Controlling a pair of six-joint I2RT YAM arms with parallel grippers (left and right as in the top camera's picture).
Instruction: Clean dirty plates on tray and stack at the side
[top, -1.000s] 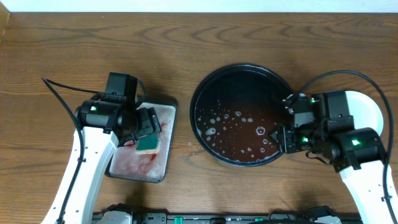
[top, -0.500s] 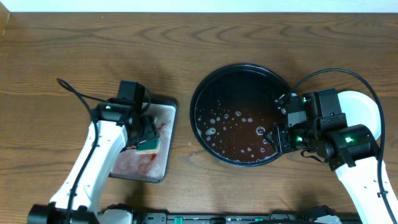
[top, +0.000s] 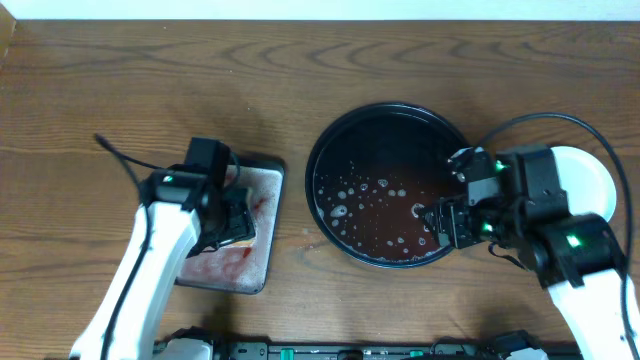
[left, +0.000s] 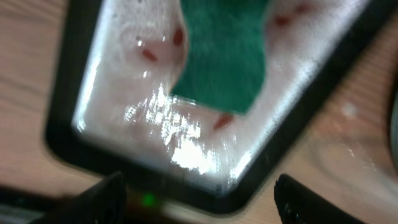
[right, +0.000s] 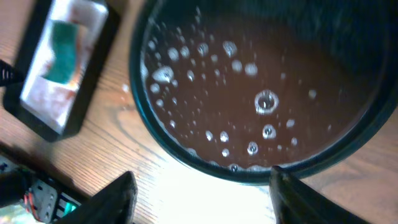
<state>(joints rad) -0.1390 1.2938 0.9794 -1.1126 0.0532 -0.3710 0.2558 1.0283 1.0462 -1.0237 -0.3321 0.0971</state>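
Plates (top: 590, 178): a pale stack sits on the wood right of the black tray (top: 312, 190), half hidden under the right arm. I can't count how many from here. No plate is on the tray, only brownish soapy water (top: 385, 215) with bubbles, so the job looks done or nearly done.

Right gripper (right: 202, 180): fingers spread wide with nothing between them, hanging over the tray's near-right rim.

Left gripper (left: 199, 182): also wide open and empty, above the near end of the dark-rimmed tray (top: 262, 265), well left of the black one. The green sponge (left: 224, 56) lies loose in foam and red smears.

Risks:
- The right fingers are well above the rim. A low sideways pull-out could clip it and slop dirty water onto the tabletop (top: 200, 80).
- The right arm overhangs the stack. A careless swing out to the right could shove or topple the plates.
- If a plate is still hidden or uncounted, calling it finished would be wrong.
- The sponge is wet and foamy, so a re-grab could slip.
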